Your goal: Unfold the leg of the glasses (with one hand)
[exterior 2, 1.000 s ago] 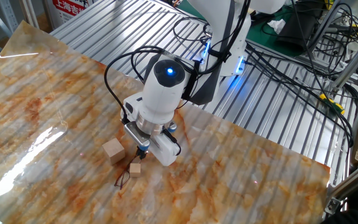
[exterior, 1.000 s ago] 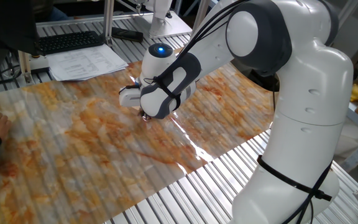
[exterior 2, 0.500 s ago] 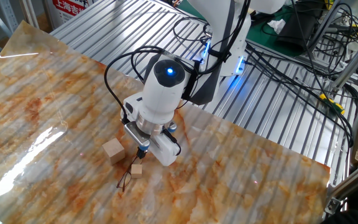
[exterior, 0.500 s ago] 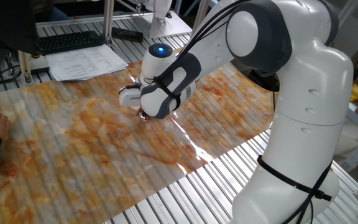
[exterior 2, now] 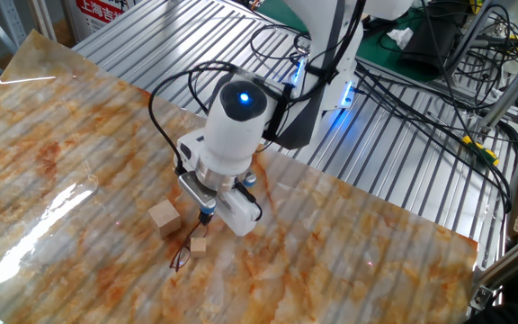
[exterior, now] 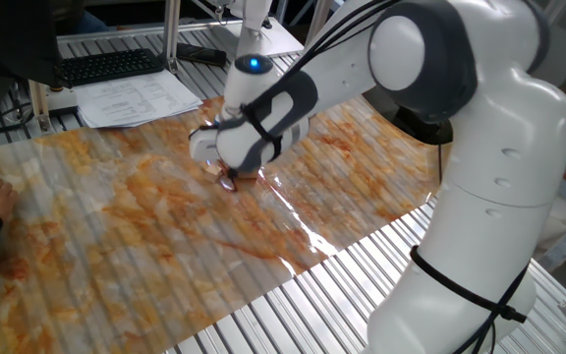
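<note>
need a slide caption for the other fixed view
Robot arm's tool gripping small wire glasses beside two wooden cubes on the marbled table.

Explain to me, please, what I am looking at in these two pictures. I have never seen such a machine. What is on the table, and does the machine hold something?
The big white machine is a robot arm. Its working end is a gripper with two small jaws. Both pictures show the same moment from two fixed cameras on different sides of the table: one looks past the arm's thick body, the other looks down at the gripper from the far side.

On the marbled orange table surface lie a larger wooden cube, a smaller wooden cube and a tiny pair of glasses with a thin dark wire frame. In the view from the far side, the gripper hangs low, just above the glasses and between the cubes. Its jaws are mostly hidden, but they grip the thin leg of the glasses.
</note>
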Motion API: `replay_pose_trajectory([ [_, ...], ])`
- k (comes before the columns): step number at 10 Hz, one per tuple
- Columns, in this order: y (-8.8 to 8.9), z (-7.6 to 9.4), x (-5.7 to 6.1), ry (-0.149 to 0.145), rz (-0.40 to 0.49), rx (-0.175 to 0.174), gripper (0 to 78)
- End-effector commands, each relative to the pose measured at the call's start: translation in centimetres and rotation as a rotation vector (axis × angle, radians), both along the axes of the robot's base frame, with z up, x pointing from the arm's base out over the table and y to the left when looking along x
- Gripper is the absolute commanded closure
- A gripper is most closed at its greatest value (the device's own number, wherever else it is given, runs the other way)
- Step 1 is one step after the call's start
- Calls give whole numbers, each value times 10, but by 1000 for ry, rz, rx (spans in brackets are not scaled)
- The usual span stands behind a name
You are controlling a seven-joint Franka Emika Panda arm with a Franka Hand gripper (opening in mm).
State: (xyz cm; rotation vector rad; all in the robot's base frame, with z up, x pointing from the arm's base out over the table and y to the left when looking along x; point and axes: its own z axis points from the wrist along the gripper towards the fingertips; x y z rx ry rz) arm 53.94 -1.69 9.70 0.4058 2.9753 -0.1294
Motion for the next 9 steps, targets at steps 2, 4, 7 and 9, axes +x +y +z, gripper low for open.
replay_pose_trajectory([
  [2, -3, 31, -1, 68, 11, -5, 764],
  [4, -6, 44, -3, 109, 21, -9, 764],
  [7, -10, 58, -5, 164, 36, -16, 764],
  [9, -11, 63, -7, 203, 44, -16, 764],
])
